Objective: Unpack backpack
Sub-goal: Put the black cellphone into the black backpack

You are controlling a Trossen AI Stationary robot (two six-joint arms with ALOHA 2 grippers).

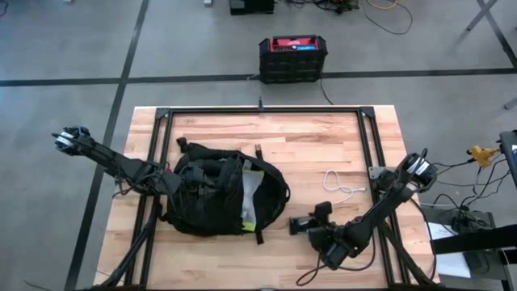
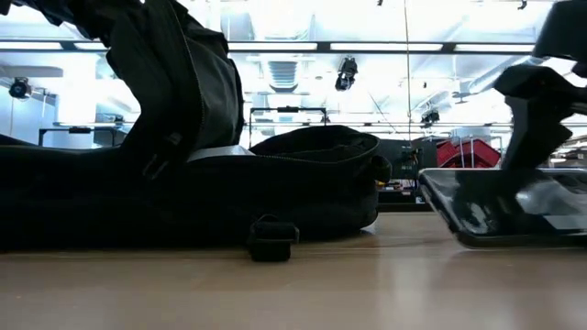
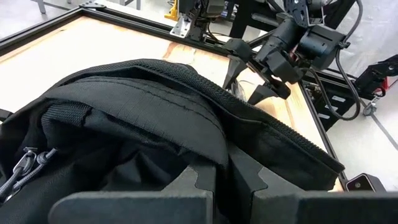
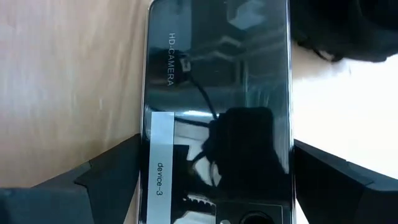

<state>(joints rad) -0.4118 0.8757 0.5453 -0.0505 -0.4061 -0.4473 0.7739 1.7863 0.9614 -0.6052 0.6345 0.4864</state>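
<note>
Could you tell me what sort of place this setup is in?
Probably a robotics lab or workshop: a bare wooden table on a grey concrete floor, loose cables and a black box on it, and rows of ceiling strip lights.

The large soft black fabric backpack [image 1: 222,194] lies on the left half of the pale wooden bench [image 1: 307,145], and the left pincer [image 1: 172,183] is closed on the backpack's raised flap. To the backpack's right, near the front edge, the right pincer [image 1: 311,225] straddles a flat glossy black phone with a white label [image 4: 217,112], a finger on each long side, the phone held tilted up off the bench just beside the backpack. A thin white looped cable [image 1: 339,184] lies behind that pincer, and a hard black box with a red top [image 1: 292,58] stands on the floor beyond the bench's far edge.
</note>
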